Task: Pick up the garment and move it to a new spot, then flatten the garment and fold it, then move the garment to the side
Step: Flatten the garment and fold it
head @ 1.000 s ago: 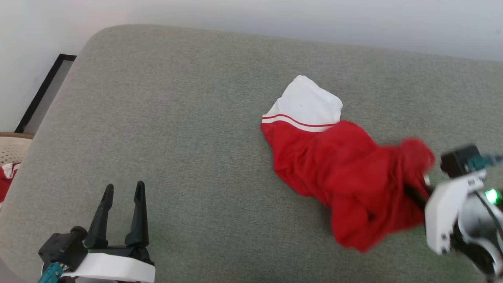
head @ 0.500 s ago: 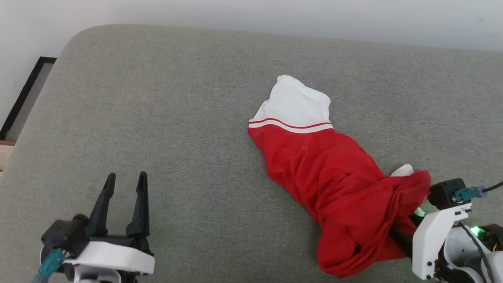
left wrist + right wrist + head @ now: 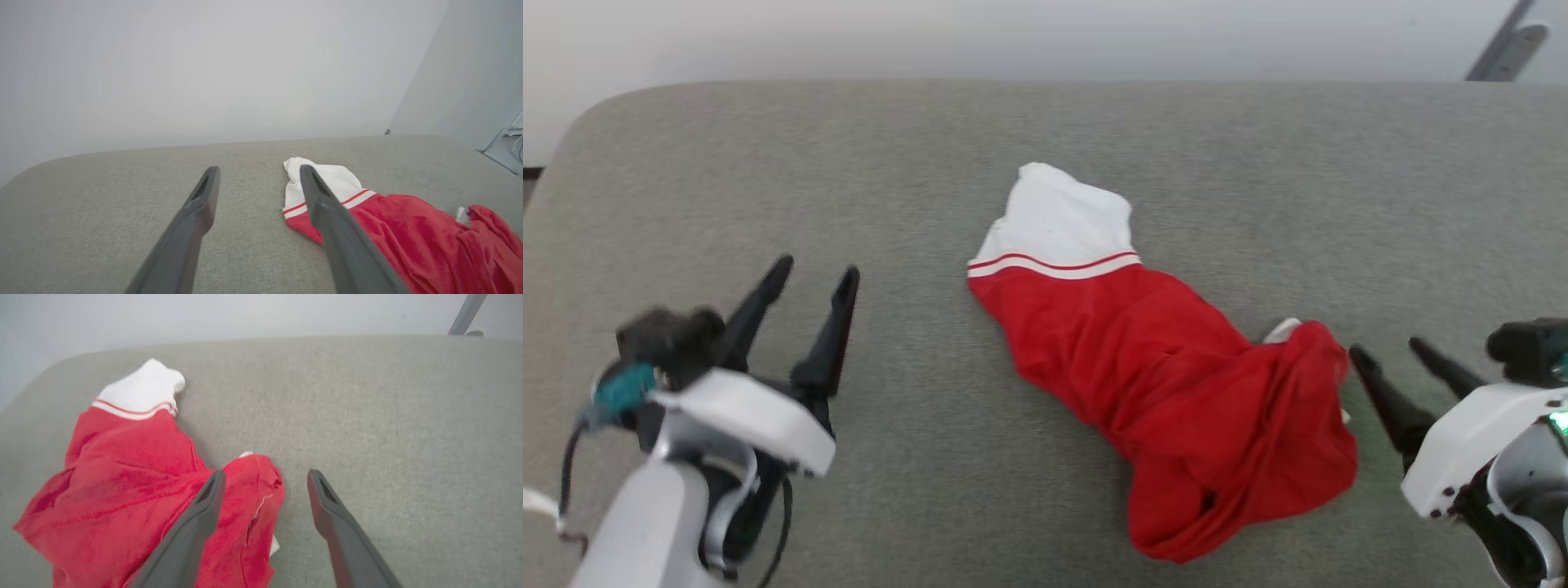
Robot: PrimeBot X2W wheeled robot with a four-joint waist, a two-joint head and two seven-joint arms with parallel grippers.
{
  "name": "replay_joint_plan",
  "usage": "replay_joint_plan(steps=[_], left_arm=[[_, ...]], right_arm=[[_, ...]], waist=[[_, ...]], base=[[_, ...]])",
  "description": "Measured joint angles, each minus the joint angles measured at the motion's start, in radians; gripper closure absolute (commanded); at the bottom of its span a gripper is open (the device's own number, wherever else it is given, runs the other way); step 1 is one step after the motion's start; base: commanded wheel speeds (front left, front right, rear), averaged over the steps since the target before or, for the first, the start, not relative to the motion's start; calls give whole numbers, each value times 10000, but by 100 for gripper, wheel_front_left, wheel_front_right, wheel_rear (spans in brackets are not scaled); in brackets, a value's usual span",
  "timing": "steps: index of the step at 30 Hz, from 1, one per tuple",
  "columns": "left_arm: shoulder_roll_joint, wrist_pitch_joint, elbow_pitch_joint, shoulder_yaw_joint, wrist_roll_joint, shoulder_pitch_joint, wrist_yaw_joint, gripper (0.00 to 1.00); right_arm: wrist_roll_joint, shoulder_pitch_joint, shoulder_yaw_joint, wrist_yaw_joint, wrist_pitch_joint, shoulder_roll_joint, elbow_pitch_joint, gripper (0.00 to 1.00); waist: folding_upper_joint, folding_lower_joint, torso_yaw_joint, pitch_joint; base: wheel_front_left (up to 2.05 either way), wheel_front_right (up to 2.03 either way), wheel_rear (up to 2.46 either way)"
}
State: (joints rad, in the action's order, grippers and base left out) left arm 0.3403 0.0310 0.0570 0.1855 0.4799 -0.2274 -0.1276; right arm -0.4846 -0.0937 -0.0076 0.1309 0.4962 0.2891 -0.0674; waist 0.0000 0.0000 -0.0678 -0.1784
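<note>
The garment (image 3: 1168, 408) lies bunched on the grey cushion (image 3: 768, 163) between the left gripper (image 3: 817, 266) and right gripper (image 3: 1384, 346), both spread wide and empty. To flatten it well, I judge each should pinch 1 layer at opposite edges, then draw apart evenly, not grab the heap.

Grey woven-fabric worktop (image 3: 727, 163), rounded corner ahead-left of left hand (image 3: 817, 268). Plain pale wall (image 3: 1013, 33) behind far edge. Wall corner ahead of left hand, to its right. Slanted grey metal bar (image 3: 1503, 49) before wall, beyond right hand (image 3: 1387, 348). Light soft, even; faint shadows.
</note>
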Motion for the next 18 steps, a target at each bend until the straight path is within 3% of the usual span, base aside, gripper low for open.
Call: replay_joint_plan(steps=[8,18], left_arm=[[1133,-1850,700,1283,936,-2126,0,0],[1659,-4050,3150,3101,1854,-5381,0,0]], right_arm=[[982,-446,-853,0,-2054,-934,-35,0],[1584,-1170,-892,-2,-4335,-1687,959,0]], waist=[[0,0,999,-73],[0,0,2355,-725]], base=[[0,0,0],[0,0,0]])
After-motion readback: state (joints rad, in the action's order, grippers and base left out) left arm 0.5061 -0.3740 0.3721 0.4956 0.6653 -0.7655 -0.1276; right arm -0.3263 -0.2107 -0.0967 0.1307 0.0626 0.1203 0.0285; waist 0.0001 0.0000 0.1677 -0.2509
